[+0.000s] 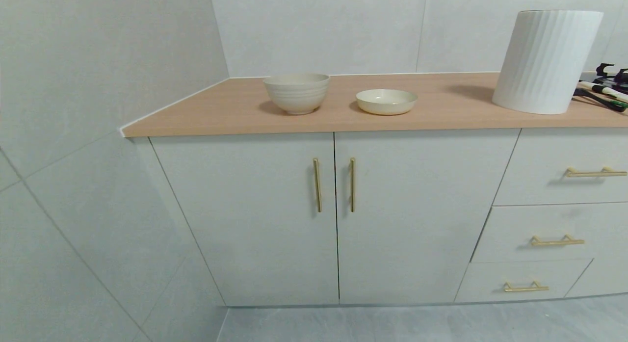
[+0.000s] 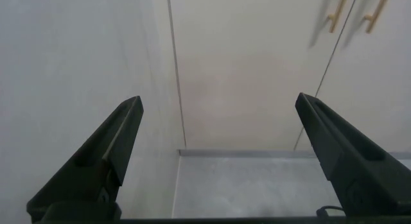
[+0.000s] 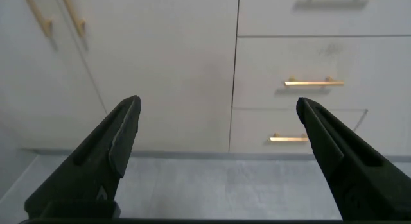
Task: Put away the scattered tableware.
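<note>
A beige ribbed bowl point(image 1: 297, 92) stands on the wooden countertop point(image 1: 456, 109), near its left end. A shallow cream dish point(image 1: 386, 101) sits just to its right. Below them are two closed cabinet doors with gold handles point(image 1: 317, 185). My left gripper point(image 2: 218, 121) is open and held low, facing the cabinet's lower left corner and the floor. My right gripper point(image 3: 218, 121) is open too, low before the cabinet doors and the drawers point(image 3: 314, 83). Nothing is between the fingers of either.
A tall white ribbed container point(image 1: 545, 61) stands at the right of the countertop, with dark utensils point(image 1: 604, 92) beyond it. Three drawers with gold handles point(image 1: 557, 241) are at the right. A tiled wall point(image 1: 73, 136) closes the left side. Grey floor point(image 1: 417, 325) lies below.
</note>
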